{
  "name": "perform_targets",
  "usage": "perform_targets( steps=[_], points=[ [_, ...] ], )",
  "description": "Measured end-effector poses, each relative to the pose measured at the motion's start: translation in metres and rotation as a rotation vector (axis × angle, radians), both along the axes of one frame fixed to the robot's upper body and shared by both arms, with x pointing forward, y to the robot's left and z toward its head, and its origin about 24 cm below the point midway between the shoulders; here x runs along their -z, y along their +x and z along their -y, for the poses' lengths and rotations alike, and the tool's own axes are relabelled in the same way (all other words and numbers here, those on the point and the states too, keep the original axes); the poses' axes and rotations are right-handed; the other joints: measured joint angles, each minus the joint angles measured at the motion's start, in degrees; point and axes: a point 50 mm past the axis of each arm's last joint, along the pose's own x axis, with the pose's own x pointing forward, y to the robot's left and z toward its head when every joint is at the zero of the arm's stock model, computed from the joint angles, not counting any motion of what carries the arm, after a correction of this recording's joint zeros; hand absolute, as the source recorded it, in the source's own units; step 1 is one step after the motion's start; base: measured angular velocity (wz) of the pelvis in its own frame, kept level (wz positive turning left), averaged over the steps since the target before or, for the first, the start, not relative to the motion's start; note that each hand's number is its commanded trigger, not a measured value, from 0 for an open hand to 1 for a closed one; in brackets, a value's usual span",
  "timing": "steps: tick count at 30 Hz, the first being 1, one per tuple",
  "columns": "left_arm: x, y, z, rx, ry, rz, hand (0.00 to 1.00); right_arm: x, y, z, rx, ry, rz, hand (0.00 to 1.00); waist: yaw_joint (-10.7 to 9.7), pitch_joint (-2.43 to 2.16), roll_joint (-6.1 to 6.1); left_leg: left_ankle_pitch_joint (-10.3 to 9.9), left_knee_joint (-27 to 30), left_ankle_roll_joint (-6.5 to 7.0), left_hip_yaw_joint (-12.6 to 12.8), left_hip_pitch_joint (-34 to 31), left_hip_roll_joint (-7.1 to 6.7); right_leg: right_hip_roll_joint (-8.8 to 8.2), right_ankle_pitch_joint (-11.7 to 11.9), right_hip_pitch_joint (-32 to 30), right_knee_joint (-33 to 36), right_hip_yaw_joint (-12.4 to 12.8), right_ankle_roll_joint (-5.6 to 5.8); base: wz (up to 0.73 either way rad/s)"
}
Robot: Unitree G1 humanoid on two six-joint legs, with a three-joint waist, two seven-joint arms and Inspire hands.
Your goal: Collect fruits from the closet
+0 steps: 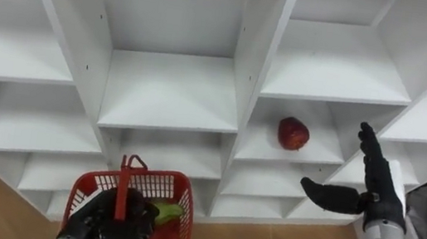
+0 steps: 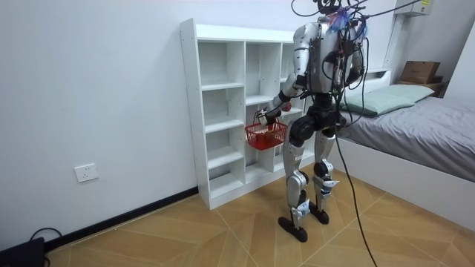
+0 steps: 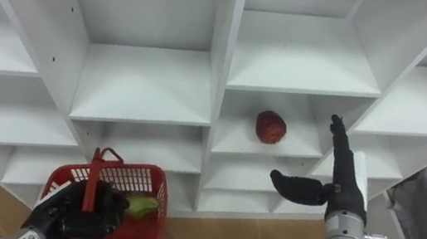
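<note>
Left eye view: my left hand (image 1: pixel 111 221) grips the basket (image 1: pixel 164 186) handle; my right hand (image 1: pixel 371 190) holds its fingers open, four o'clock of the red fruit (image 1: pixel 293 134).

red plastic basket (image 1: pixel 160 189), matt white closet (image 1: pixel 172 88)

Room view. Bed (image 2: pixel 423 133) with grey cover, well to the room view's right of the left hand (image 2: pixel 261 116); pale green pillow (image 2: pixel 386 98) and cardboard box (image 2: pixel 419 72) at its head (box behind the pillow). Wall socket (image 2: pixel 87 172) low on the white wall (image 2: pixel 89 81), well to the hand's other side; wooden floor (image 2: pixel 185 237) below.
</note>
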Motion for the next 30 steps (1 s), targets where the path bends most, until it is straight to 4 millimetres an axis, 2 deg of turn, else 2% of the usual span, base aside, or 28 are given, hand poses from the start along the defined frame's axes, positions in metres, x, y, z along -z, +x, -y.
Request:
perform_targets(
  steps=[3,10,12,15,18,19,23,27,30],
  points=[
    [0.0,0.0,0.001,0.008,-0.005,0.001,1.0,0.001,0.002,0.001,0.0,-0.001,-0.008,0.0,0.0,0.0,-0.02,0.0,0.2,0.01,-0.3,-0.3,-0.06,-0.09,0.0,-0.1,0.0,-0.2,0.02,0.05],
    [0.0,-0.001,0.001,0.022,-0.006,0.001,1.0,0.001,0.022,0.012,0.006,-0.051,-0.034,0.0,0.4,0.0,-0.22,0.0,2.2,0.02,-1.5,-3.8,-0.08,-0.37,-0.2,-2.4,1.0,-1.5,-0.15,0.1],
    [0.0,0.0,0.0,0.021,-0.007,0.0,1.0,-0.003,0.028,0.019,0.011,-0.07,-0.026,0.0,1.4,0.11,-0.06,0.0,2.3,0.02,-1.4,-4.1,-0.07,-0.45,-0.4,-3.1,1.6,-1.5,-0.27,0.02],
    [0.003,-0.002,-0.001,0.016,-0.004,-0.019,1.0,-0.011,0.036,0.021,0.008,-0.084,-0.001,0.0,1.8,0.29,0.08,0.0,3.0,0.01,-2.0,-5.0,-0.12,-0.75,-0.8,-3.6,2.2,-2.5,-0.36,0.12],
    [0.004,-0.003,-0.001,0.025,-0.01,-0.024,1.0,-0.016,0.042,0.02,0.005,-0.088,0.017,0.0,2.1,0.73,0.26,0.0,3.9,0.01,-3.1,-7.0,-0.29,-1.09,-1.2,-5.2,3.0,-3.5,-0.44,0.17],
    [0.004,-0.004,-0.001,0.031,-0.013,-0.027,1.0,-0.015,0.042,0.02,0.006,-0.087,0.014,0.0,2.7,0.87,0.4,0.0,4.3,0.01,-3.3,-7.8,-0.3,-1.28,-1.3,-5.9,3.4,-4.0,-0.5,0.16],
    [0.005,-0.004,0.0,0.038,-0.011,-0.036,1.0,-0.009,0.042,0.022,0.007,-0.101,-0.021,0.0,4.5,1.05,0.7,0.0,5.3,-0.01,-4.2,-10.6,-0.38,-1.51,-1.7,-8.5,5.1,-4.6,-0.78,0.11],
    [0.007,-0.005,0.001,0.047,-0.017,-0.059,1.0,-0.009,0.051,0.024,-0.005,-0.12,-0.052,0.0,5.0,1.25,0.94,0.1,6.2,-0.05,-4.9,-12.5,-0.51,-1.89,-2.1,-10.3,6.1,-5.3,-0.95,0.09],
    [0.005,-0.001,0.002,0.059,-0.022,-0.053,1.0,-0.016,0.062,0.023,-0.004,-0.123,-0.032,0.0,5.1,1.34,0.88,0.1,7.0,-0.06,-5.1,-14.8,-0.64,-2.35,-2.4,-12.6,7.4,-5.4,-1.03,0.05]
  ],
)
